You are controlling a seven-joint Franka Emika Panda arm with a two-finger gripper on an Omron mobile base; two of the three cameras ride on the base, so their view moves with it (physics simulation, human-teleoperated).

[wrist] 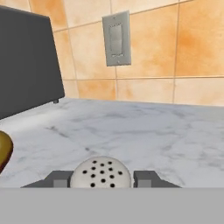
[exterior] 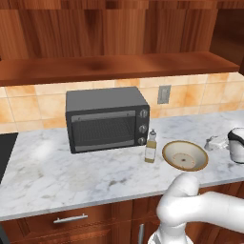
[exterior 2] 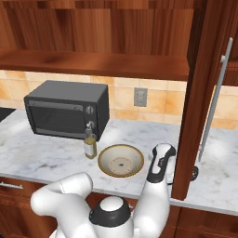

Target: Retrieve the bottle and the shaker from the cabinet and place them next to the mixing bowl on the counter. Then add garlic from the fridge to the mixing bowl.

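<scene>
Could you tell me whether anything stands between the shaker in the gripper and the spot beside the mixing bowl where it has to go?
Nothing visible does. The gripper is shut on the shaker, low over the counter, right of the mixing bowl. Bare marble lies ahead; the bottle stands on the bowl's far side.

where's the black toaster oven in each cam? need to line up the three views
Left base view: toaster oven sits centre-left, below the wooden shelf.
Right base view: toaster oven at the left, angled, its door facing lower left.
Hand view: toaster oven is the dark grey slab along the upper left edge, seen from its side.
Shared landmark: the grey wall outlet on the tan tiles, just right of the oven in every view.
</scene>
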